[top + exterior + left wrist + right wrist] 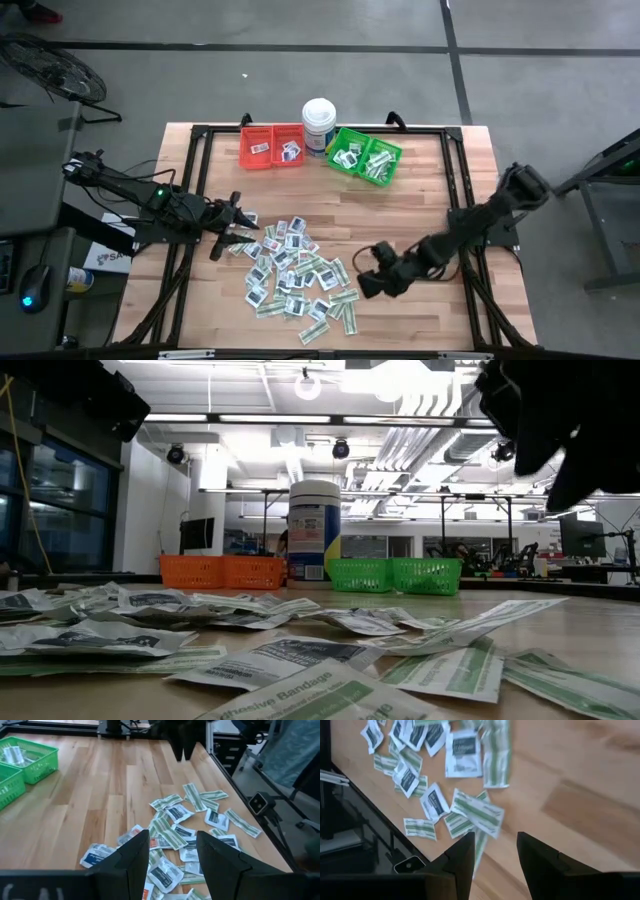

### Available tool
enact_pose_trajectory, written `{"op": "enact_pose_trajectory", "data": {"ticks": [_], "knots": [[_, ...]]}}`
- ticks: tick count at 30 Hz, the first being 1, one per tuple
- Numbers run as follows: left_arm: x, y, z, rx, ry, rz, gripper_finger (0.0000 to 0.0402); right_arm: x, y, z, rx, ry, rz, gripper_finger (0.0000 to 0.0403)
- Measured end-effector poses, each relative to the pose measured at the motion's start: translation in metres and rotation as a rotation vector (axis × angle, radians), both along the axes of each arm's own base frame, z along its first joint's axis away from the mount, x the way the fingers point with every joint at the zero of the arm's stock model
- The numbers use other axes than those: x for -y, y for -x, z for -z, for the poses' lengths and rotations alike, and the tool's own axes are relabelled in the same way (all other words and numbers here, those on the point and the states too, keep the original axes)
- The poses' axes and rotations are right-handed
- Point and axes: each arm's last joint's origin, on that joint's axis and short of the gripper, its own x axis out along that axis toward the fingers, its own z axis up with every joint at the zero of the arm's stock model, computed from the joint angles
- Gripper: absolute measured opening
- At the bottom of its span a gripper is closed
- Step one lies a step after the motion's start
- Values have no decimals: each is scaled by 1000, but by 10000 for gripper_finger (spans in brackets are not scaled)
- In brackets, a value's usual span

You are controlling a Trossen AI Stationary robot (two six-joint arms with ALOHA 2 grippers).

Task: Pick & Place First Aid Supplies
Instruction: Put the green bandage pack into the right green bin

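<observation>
1. A wooden bench (420, 200) is seen from above, with dozens of first aid packets (295, 275) scattered in a loose pile across its near-centre area.
2. The pile is made up of square white packets with dark print (165, 875) and longer green-and-white strips (242, 822), many overlapping one another.
3. The left claw (228, 238) is held at the pile's left edge, well above the packets; its two dark fingers (135, 857) are seen spread apart with nothing between them.
4. The right claw (368, 272) is held at the pile's right edge, low over the bench; its fingers (462, 857) are likewise parted and nothing is pinched, with a green-and-white strip (479, 814) lying on the wood just ahead of them.
5. At the far side of the bench, a red bin (272, 146) and a green bin (364, 157) are placed either side of a tall white tub (319, 124).
6. A few packets are seen already lying inside each bin.
7. From bench height, the nearest packets (300, 685) fill the foreground, one printed with the word "Bandage", while the bins and tub are lined up behind them against a brightly lit room.
</observation>
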Motion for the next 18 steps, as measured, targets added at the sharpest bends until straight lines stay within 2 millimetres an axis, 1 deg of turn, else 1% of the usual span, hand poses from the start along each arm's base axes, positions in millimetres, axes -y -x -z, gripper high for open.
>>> {"op": "enact_pose_trajectory", "data": {"ticks": [4, 8, 12, 18], "knots": [[1, 0, 0, -4, 11, 34, 162, -13, -12, 23, 13, -25, 6, 140], [2, 1, 0, -8, 19, 77, 162, -18, -19, 40, -1, -47, -3, 140], [2, 1, 0, -9, 21, 80, 162, -21, -23, 47, 9, -57, -6, 140], [2, 1, 0, -9, 20, 80, 163, -23, -20, 48, -2, -58, 2, 140]]}}
